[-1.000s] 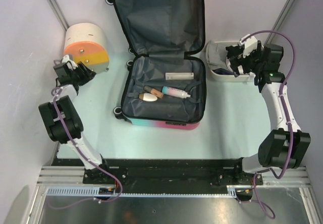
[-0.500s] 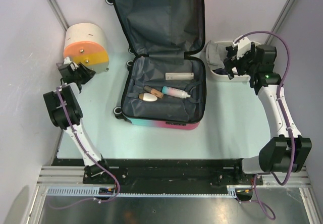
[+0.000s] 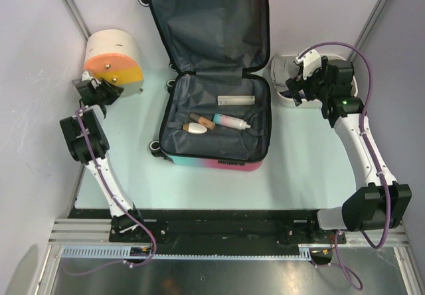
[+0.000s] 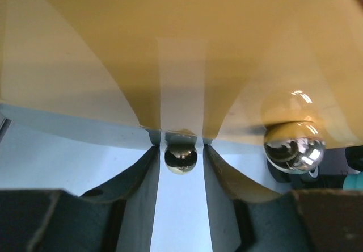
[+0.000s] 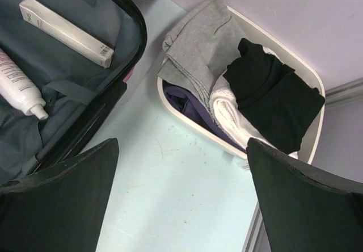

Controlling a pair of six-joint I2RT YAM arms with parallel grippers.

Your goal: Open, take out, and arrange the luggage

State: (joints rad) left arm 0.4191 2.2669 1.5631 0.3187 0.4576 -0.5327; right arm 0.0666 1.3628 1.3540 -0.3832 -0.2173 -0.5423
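The luggage (image 3: 219, 164) lies open in the middle of the table, its lid (image 3: 209, 22) folded back, dark grey lining showing. In its lower half lie a white box (image 3: 236, 100), a pink-teal tube (image 3: 232, 121), a brown stick (image 3: 201, 118) and a white oval (image 3: 197, 128). My left gripper (image 3: 106, 86) is at the cream-and-orange drawer box (image 3: 113, 59). Its fingers (image 4: 144, 167) straddle a small chrome knob (image 4: 180, 156) with slight gaps on both sides. My right gripper (image 3: 297, 86) is wide open and empty high up by the basin.
A white basin (image 3: 282, 66) at the back right holds folded grey, black, white and purple clothes (image 5: 266, 93). A second chrome knob (image 4: 294, 147) sits on the yellow drawer front (image 4: 181, 47). Walls close in on the left, right and back.
My left gripper has moved down to the drawer box front. My right gripper has moved slightly left, toward the luggage.
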